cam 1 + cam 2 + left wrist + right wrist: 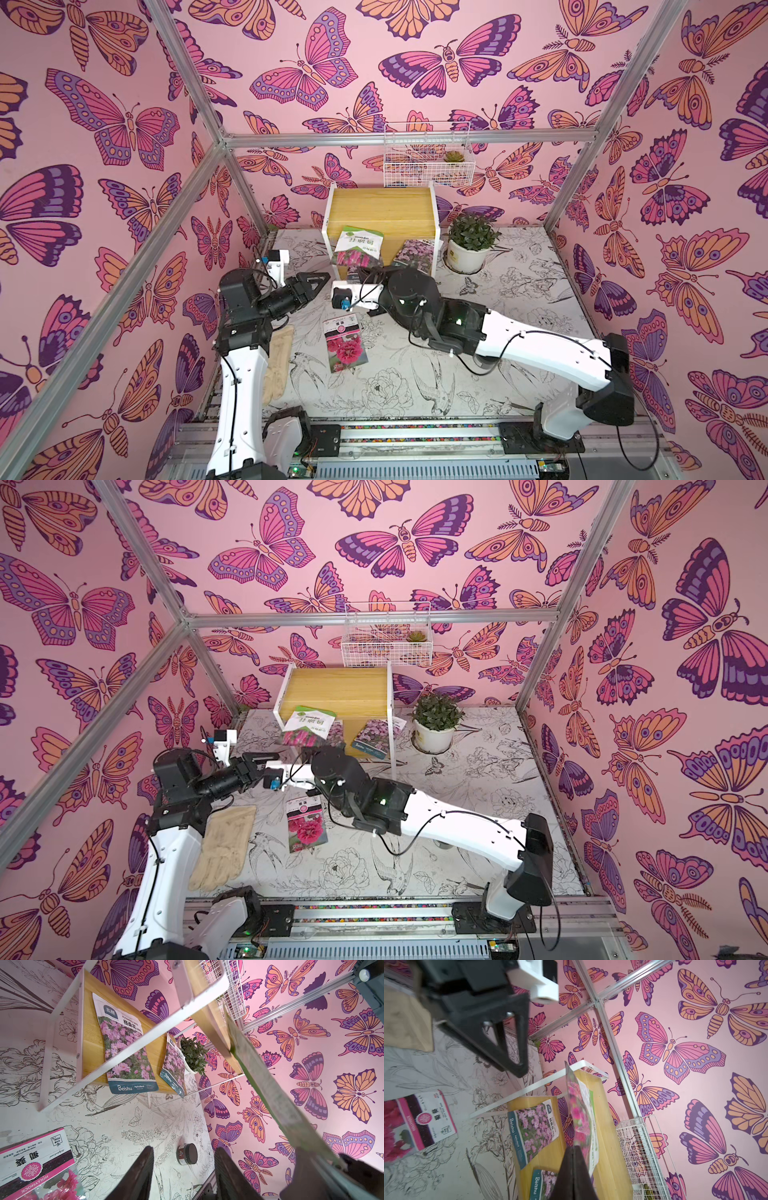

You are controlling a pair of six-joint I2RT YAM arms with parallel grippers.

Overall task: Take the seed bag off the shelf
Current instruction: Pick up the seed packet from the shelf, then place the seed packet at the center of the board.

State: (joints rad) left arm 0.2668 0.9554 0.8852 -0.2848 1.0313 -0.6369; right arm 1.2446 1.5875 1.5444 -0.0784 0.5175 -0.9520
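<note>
The shelf (pixel 382 208) (pixel 336 688) stands at the back of the table, with yellow boards and a white frame. A green-and-white seed bag (pixel 359 247) (pixel 309 727) with pink flowers hangs tilted in front of its upper board, over the left of the lower board. My right gripper (pixel 368 272) (pixel 573 1148) is shut on that bag's (pixel 583 1109) near edge. My left gripper (pixel 322 280) (pixel 184 1151) stands open and empty just left of the shelf, above the table. Two more flower seed bags (pixel 126 1049) (pixel 173 1068) lie on the lower board (pixel 91 1039).
A hollyhock seed bag (pixel 345 345) lies on the table under the arms, with a beige glove (pixel 226 845) to its left. A potted plant (pixel 469 245) stands right of the shelf. A white wire basket (pixel 428 158) hangs on the back wall. A small dark jar (pixel 188 1154) lies nearby.
</note>
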